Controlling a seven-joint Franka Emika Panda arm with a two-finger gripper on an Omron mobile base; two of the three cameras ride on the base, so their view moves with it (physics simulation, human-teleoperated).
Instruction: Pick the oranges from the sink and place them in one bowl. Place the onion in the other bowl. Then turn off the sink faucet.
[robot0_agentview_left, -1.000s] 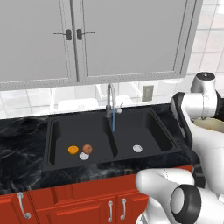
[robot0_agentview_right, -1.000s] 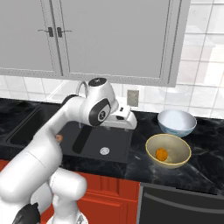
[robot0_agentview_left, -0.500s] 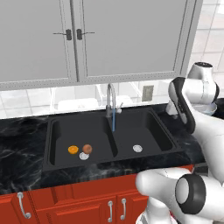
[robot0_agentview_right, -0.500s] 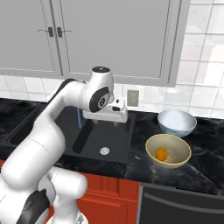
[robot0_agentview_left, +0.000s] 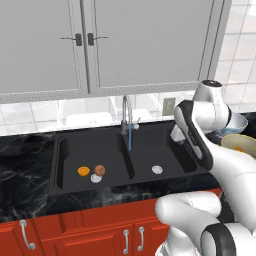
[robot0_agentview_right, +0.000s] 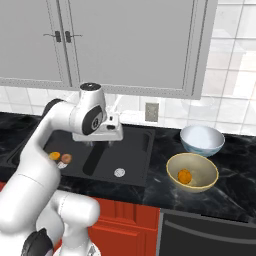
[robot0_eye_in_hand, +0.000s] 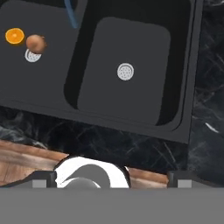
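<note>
Currently, in the left base view, the sink (robot0_agentview_left: 130, 157) is set into the black marble table (robot0_agentview_left: 25, 170). One orange (robot0_agentview_left: 83, 171) lies in the left basin, just beside the onion (robot0_agentview_left: 100, 169), with the left drain (robot0_agentview_left: 96, 178) directly in front of both. The sink faucet (robot0_agentview_left: 126, 114) stands behind the divider, and a blue water stream (robot0_agentview_left: 130, 139) runs down from its spout. The right basin holds only its drain (robot0_agentview_left: 157, 169). The pale blue-white bowl (robot0_agentview_left: 235, 123) and the rim of the yellow-tan bowl (robot0_agentview_left: 240, 145) appear at the right edge, partly hidden by the arm.

In the right base view, the hand (robot0_agentview_right: 100, 137) hangs above the sink (robot0_agentview_right: 135, 155), near the divider. The fingers are too small here to judge. The orange (robot0_agentview_right: 54, 156) and onion (robot0_agentview_right: 66, 158) lie side by side in the far basin. On the table to the right, the yellow-tan bowl (robot0_agentview_right: 205, 172) contains a second orange (robot0_agentview_right: 185, 176); the pale blue-white bowl (robot0_agentview_right: 202, 142) sits just behind it.

In the hand view, the camera looks straight down on the sink (robot0_eye_in_hand: 183, 87). The orange (robot0_eye_in_hand: 15, 36) and onion (robot0_eye_in_hand: 36, 43) lie at upper left, the onion overlapping the left drain (robot0_eye_in_hand: 31, 55). The two fingertips (robot0_eye_in_hand: 41, 178) stand far apart at the bottom edge: the hand is fully open and holds nothing.
</note>
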